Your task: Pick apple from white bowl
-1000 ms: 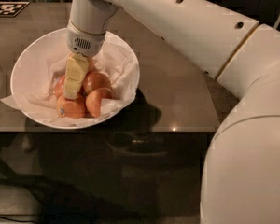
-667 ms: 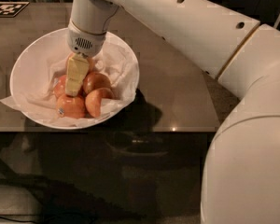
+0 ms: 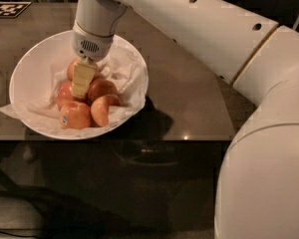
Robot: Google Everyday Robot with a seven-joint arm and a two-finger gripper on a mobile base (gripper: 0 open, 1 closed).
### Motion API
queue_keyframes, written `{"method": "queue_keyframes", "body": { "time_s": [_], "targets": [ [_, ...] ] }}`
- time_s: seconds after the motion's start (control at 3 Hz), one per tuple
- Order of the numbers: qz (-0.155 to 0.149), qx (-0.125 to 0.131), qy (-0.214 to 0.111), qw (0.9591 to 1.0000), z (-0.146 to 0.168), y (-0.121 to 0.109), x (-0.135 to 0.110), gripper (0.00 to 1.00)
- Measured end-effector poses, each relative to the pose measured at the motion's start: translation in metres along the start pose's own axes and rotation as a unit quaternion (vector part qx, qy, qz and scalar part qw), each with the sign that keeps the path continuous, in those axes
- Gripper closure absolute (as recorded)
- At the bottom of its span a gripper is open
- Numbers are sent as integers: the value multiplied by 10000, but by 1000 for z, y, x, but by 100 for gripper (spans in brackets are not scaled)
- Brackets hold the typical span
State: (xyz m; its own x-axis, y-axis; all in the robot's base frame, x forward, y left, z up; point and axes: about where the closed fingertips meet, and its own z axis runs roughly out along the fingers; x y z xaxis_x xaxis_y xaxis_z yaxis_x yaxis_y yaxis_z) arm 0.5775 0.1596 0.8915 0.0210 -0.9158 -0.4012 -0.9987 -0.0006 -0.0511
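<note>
The white bowl (image 3: 25, 68), lined with crumpled white paper, stands on the dark table at the left. Several red-orange apples lie piled in its near right part. One apple (image 3: 75, 116) at the front shows a small sticker. Another apple (image 3: 105, 109) lies beside it, with one more (image 3: 101, 88) behind. My gripper (image 3: 79, 89) reaches down from the white arm into the pile, between an apple on the left (image 3: 64, 93) and the middle one. A further apple (image 3: 74, 68) is partly hidden behind the gripper.
The white arm (image 3: 189, 24) crosses the table from the right, and its large body (image 3: 269, 173) fills the lower right. The table's front edge (image 3: 179, 139) runs just below the bowl. A black-and-white marker tag (image 3: 9, 9) lies at the far left corner.
</note>
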Motion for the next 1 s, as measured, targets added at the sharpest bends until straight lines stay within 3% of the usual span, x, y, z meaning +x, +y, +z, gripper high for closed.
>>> {"method": "queue_keyframes", "body": {
  "time_s": [0.33, 1.0],
  "targets": [
    [0, 0, 0, 10000, 0, 0, 0, 100],
    [0, 0, 0, 10000, -3, 0, -1, 100]
  ]
}}
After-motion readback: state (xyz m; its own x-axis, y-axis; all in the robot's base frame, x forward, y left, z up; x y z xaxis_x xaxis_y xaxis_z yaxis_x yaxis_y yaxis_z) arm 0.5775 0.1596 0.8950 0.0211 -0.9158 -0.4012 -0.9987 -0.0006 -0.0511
